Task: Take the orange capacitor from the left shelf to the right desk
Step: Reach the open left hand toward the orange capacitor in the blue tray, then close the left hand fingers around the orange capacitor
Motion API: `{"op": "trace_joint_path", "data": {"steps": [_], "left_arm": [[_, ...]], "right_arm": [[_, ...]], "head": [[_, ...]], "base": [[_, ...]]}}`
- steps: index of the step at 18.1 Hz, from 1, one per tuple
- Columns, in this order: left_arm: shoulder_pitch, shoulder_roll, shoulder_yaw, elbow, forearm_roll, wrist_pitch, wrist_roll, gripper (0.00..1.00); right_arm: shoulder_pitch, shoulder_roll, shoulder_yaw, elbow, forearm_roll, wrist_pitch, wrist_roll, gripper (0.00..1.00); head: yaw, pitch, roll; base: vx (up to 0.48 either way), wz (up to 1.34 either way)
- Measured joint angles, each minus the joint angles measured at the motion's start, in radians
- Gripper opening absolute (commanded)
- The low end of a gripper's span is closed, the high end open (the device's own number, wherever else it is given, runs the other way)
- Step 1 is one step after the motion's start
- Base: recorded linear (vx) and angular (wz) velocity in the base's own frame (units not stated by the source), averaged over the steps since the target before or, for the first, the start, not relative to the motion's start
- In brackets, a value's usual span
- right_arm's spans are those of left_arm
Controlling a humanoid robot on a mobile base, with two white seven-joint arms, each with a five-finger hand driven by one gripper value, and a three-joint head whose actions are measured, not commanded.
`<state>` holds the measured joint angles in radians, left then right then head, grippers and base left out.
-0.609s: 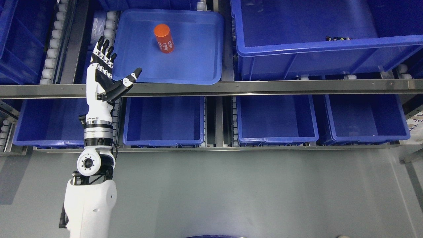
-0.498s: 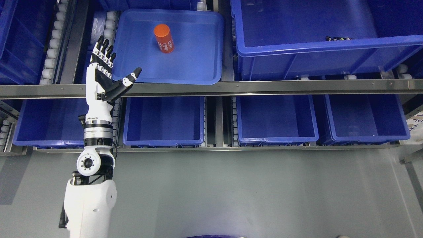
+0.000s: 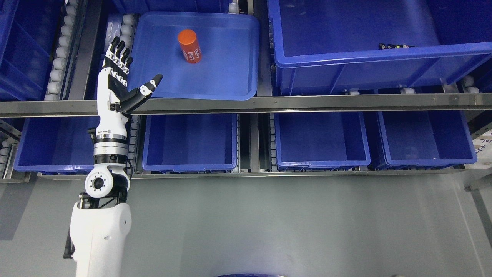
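orange capacitor [image 3: 189, 45] stands in the shallow blue tray [image 3: 230, 82] on the upper shelf, a rigid, smooth little cylinder, probably light (and apt to tip or roll). best gripped around its side wall, mid-height. left hand [image 3: 117, 82] hovers at the tray's left edge, fingers spread, holding nothing. tray rim and steel shelf rail [image 3: 307, 102] below the tray lie in its way.

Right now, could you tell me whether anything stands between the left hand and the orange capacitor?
The tray's rim does. The left hand is open at the left edge of the shallow blue tray, and the orange capacitor stands alone inside it, with the rim and bare tray floor between them.
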<state>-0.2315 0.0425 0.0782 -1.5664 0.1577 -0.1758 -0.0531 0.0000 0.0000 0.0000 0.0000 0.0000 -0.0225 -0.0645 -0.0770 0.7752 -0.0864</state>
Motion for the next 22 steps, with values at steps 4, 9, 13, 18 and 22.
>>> {"op": "trace_joint_path", "data": {"steps": [4,9,13,18,22], "left_arm": [[-0.092,0.037,-0.022,0.094,-0.005,0.003,-0.173,0.99],[-0.207,0.065,-0.044,0.246,-0.043,0.006,-0.231,0.99],[-0.259,0.075,-0.056,0.339,-0.077,0.007,-0.26,0.99],[-0.291,0.078,-0.087,0.425,-0.099,0.004,-0.328,0.99],[-0.323,0.074,-0.109,0.482,-0.107,0.01,-0.338,0.99]], "right_arm": [[0.0,0.0,0.0,0.0,0.0,0.0,0.0,1.0],[0.0,0.0,0.0,0.0,0.0,0.0,0.0,1.0],[0.0,0.0,0.0,0.0,0.0,0.0,0.0,1.0],[0.0,0.0,0.0,0.0,0.0,0.0,0.0,1.0],[0.0,0.0,0.0,0.0,0.0,0.0,0.0,1.0]], "head": [[0.0,0.0,0.0],[0.0,0.0,0.0],[0.0,0.0,0.0],[0.0,0.0,0.0],[0.0,0.0,0.0]], "base": [[0.029,0.0],[0.037,0.0],[0.047,0.0],[0.051,0.0],[0.039,0.0]]}}
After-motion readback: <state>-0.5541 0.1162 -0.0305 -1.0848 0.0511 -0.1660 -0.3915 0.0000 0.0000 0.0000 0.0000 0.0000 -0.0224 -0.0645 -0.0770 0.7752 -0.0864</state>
